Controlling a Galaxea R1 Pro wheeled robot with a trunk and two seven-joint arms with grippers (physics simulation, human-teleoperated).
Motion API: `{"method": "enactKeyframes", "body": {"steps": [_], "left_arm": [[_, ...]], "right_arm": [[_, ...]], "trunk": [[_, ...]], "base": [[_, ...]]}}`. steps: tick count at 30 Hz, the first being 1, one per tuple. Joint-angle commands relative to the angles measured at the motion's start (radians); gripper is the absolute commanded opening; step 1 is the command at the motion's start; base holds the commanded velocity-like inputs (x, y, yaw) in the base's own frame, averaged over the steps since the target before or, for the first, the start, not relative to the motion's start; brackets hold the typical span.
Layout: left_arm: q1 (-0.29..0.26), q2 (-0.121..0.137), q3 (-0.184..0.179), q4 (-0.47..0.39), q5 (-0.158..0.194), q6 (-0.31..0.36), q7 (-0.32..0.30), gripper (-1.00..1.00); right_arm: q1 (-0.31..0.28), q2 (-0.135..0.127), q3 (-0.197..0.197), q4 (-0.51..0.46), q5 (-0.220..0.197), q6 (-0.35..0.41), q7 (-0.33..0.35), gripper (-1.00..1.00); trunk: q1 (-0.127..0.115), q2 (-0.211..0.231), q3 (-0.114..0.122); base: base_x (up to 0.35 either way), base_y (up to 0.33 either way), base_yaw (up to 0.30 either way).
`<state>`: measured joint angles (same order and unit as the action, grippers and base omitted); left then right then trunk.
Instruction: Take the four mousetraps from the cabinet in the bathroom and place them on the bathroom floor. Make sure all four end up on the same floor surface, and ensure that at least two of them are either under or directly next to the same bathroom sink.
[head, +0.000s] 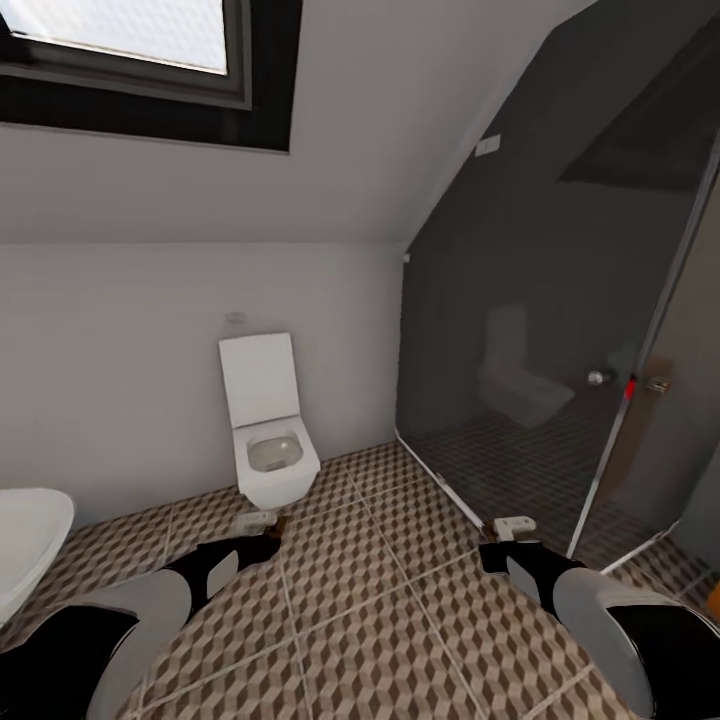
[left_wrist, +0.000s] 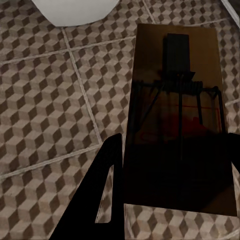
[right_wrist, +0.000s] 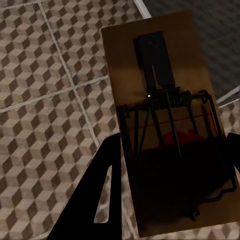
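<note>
Each gripper holds one mousetrap above the bathroom floor (head: 380, 600) of cube-pattern tiles. In the left wrist view a flat dark-brown mousetrap (left_wrist: 177, 115) with a wire spring lies between the black fingers (left_wrist: 102, 195), and my left gripper (left_wrist: 175, 145) is shut on it. My right gripper (right_wrist: 175, 150) is shut on a second mousetrap (right_wrist: 165, 100) in the same way. In the head view my left gripper (head: 262, 530) hangs just in front of the toilet, and my right gripper (head: 508, 530) is near the shower's lower corner. A white rounded rim (head: 25, 540) at the far left may be sink or bathtub; I cannot tell.
A white toilet (head: 268, 430) stands against the back wall, lid up. A dark glass shower enclosure (head: 540, 350) with a chrome frame fills the right. An orange-brown sliver (head: 712, 597) shows at the right edge. Open tiles lie between the arms.
</note>
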<state>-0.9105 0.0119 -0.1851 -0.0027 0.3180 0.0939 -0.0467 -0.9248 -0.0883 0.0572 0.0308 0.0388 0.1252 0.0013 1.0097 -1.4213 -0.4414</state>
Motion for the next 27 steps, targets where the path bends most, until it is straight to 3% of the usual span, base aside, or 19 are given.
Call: {"method": "enactKeyframes", "body": {"steps": [1, 27], "left_arm": [[-0.001, 0.000, -0.008, 0.000, 0.009, 0.004, -0.002, -1.00], [-0.001, 0.004, -0.008, 0.000, 0.009, 0.006, -0.002, -1.00]], "right_arm": [[-0.001, 0.000, 0.006, 0.001, 0.002, 0.002, 0.002, -1.00], [-0.001, 0.001, 0.006, 0.001, 0.002, 0.002, 0.002, -1.00]], "trunk": [[0.000, -0.001, -0.001], [0.000, -0.001, -0.001]], "base": [[0.000, 0.000, 0.300], [0.000, 0.000, 0.300]]}}
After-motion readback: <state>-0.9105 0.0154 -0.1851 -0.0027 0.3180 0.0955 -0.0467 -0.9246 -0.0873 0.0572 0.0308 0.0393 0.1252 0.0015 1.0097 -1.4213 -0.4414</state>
